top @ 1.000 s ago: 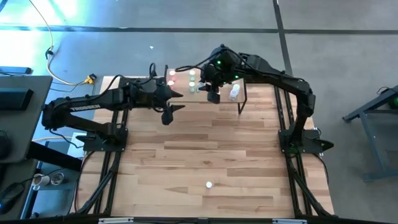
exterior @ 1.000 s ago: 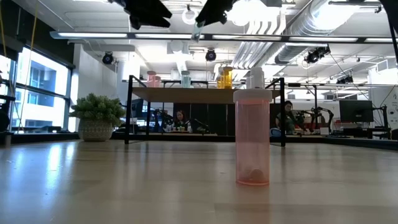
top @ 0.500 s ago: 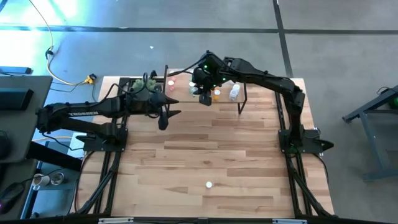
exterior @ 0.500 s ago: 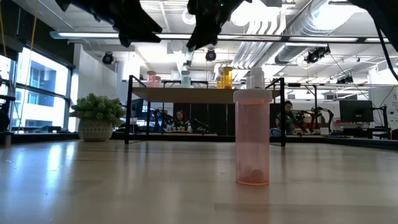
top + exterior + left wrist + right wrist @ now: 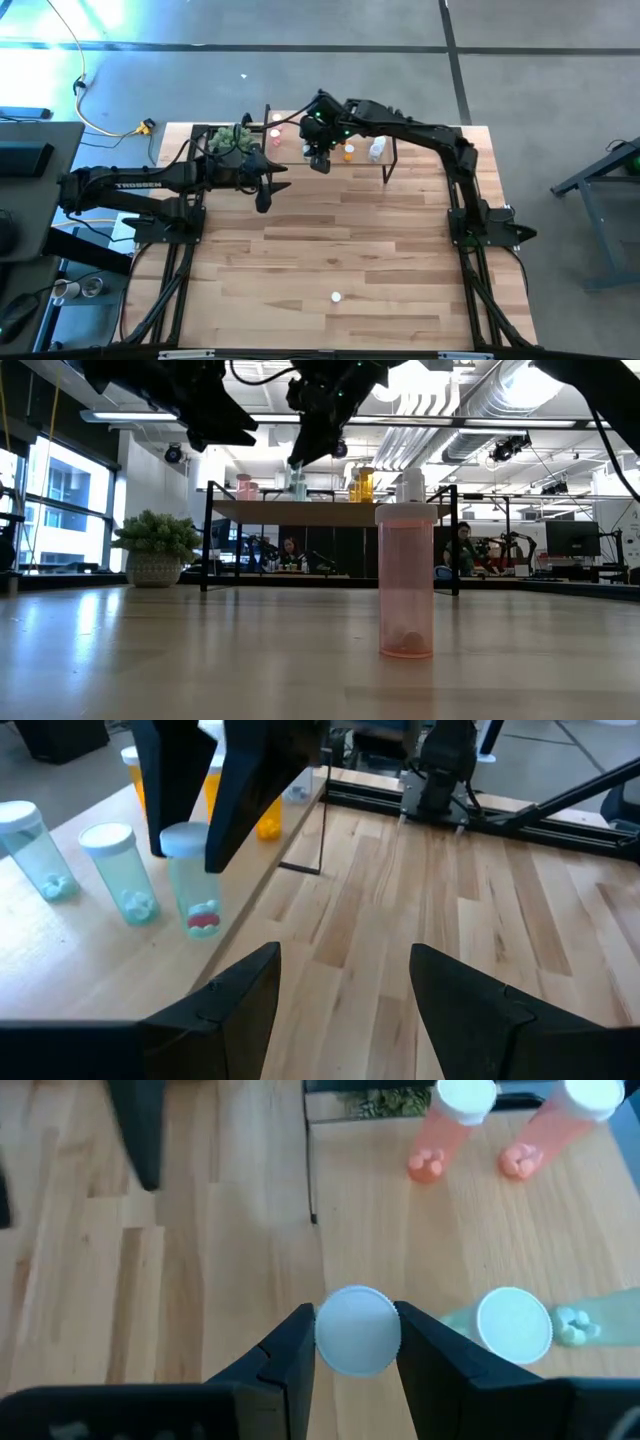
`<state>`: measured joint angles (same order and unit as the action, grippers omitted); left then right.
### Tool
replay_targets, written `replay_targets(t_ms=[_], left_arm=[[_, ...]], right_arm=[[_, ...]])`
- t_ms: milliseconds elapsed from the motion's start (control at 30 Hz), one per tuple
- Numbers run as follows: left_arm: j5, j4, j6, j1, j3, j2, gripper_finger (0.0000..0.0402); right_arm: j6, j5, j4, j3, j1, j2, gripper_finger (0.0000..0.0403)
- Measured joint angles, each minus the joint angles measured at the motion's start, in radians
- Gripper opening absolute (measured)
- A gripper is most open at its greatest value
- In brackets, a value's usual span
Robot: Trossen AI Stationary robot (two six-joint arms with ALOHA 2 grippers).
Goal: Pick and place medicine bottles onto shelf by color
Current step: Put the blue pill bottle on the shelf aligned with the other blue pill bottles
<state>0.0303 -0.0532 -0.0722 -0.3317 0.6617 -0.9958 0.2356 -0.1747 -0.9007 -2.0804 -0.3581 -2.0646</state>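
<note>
My right gripper [image 5: 318, 160] is over the shelf's [image 5: 388, 150] left part, shut on a green medicine bottle [image 5: 193, 890] with a white cap. Two more green bottles [image 5: 120, 870] stand on the shelf top beside it. Pink bottles [image 5: 450, 1125], orange ones [image 5: 347, 152] and a white one [image 5: 377, 150] are on the shelf too. One pink bottle [image 5: 405, 585] stands alone on the table near its front edge. My left gripper [image 5: 345, 990] hangs open above the table, just in front of the shelf's left end. My right gripper pinches the green bottle's white cap [image 5: 357, 1330] between its two fingers, one on each side. The fingers [image 5: 235, 800] come slanting down from above. The bottle hangs upright below them, near the shelf's near edge; whether its bottom touches the shelf top I cannot tell.
A small potted plant [image 5: 230, 138] stands at the table's far left, beside the shelf. The shelf's thin black legs [image 5: 322, 830] stand on the slatted tabletop [image 5: 330, 240]. The arms' black frames run along both table sides.
My right gripper has come down and toward the table's left with the green bottle, which stays upright, until it is low over the shelf's left part. My left gripper has sunk, staying open.
</note>
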Motion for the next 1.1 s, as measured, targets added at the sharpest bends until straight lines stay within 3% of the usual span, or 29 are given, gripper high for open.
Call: replay_targets(t_ms=[1100], left_arm=[[0.0,-0.002,-0.004,0.0,0.0,-0.001,0.0211]], right_arm=[[-0.028,-0.006,-0.003,0.0,-0.027,-0.022,0.011]])
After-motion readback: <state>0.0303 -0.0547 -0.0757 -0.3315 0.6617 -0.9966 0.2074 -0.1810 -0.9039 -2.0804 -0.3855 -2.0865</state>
